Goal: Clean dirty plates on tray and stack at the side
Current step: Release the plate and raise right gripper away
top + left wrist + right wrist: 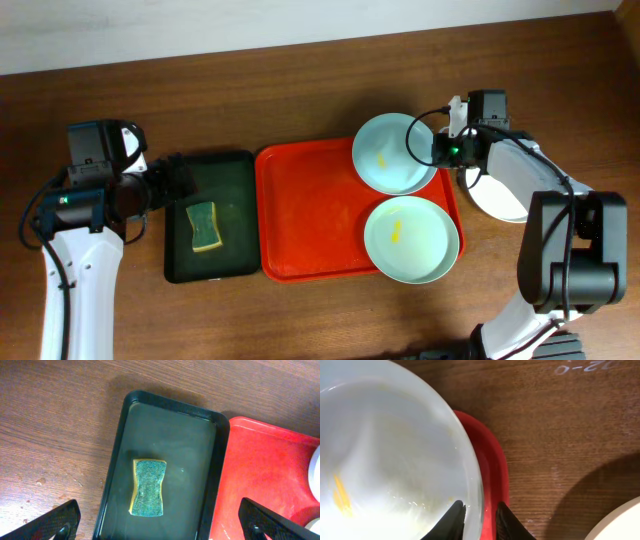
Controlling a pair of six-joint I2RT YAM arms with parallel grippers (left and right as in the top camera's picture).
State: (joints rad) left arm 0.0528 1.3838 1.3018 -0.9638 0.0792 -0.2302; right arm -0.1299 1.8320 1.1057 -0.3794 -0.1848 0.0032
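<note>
Red tray (305,220) is holding two smeared mint plates (412,238); white plate (497,203) is sitting off-tray on the bench (300,70). Right tool (479,510) is straddling the far-corner plate (385,152) at its rim, grip uncertain; left tool (160,510) is gaping, empty.

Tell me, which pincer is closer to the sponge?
Left. The left pincer hangs near the sponge, over the green tray; the right pincer is far off, straddling a plate rim at the red tray.

White arm links (75,295), black joints (565,250), black cables (413,130), green light (455,152)
</note>
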